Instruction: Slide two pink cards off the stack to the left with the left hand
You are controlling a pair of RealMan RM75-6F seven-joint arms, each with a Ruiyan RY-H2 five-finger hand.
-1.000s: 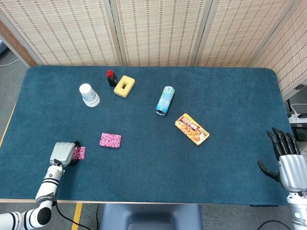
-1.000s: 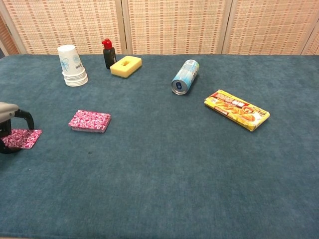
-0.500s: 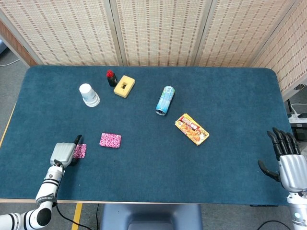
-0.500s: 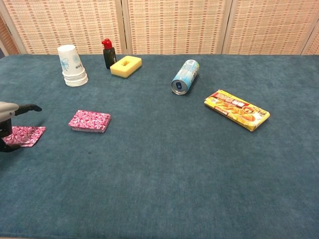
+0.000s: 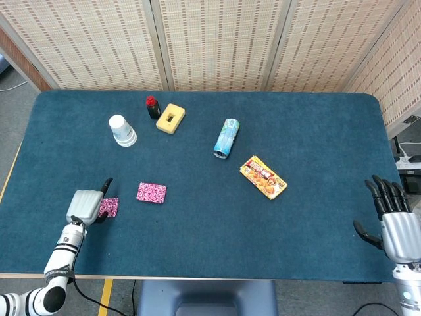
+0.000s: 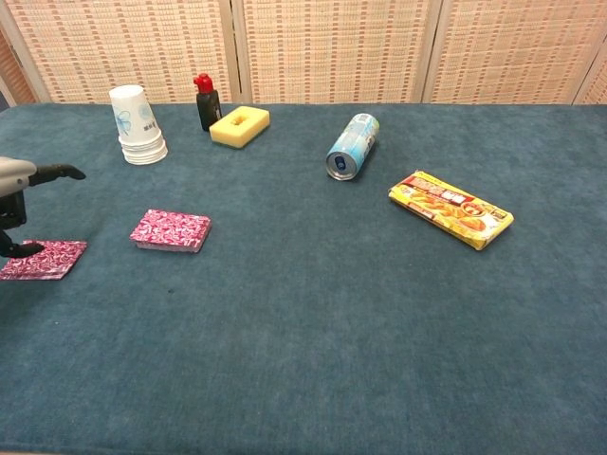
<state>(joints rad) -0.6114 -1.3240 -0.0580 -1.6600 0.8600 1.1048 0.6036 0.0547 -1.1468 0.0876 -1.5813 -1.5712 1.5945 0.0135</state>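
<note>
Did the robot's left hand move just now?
Yes. In the chest view the left hand has lifted off the slid-off pink cards, its fingers rising toward the paper cups' height.

Bright, even overhead light, soft faint shadows, sharp focus, no glare.

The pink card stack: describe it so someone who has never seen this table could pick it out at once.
On the blue table, look at the near left part, in front of the white paper cups. The pink card stack lies flat there, patterned pink and white. It is thicker than the loose pink cards further left, which lie by the left hand.
</note>
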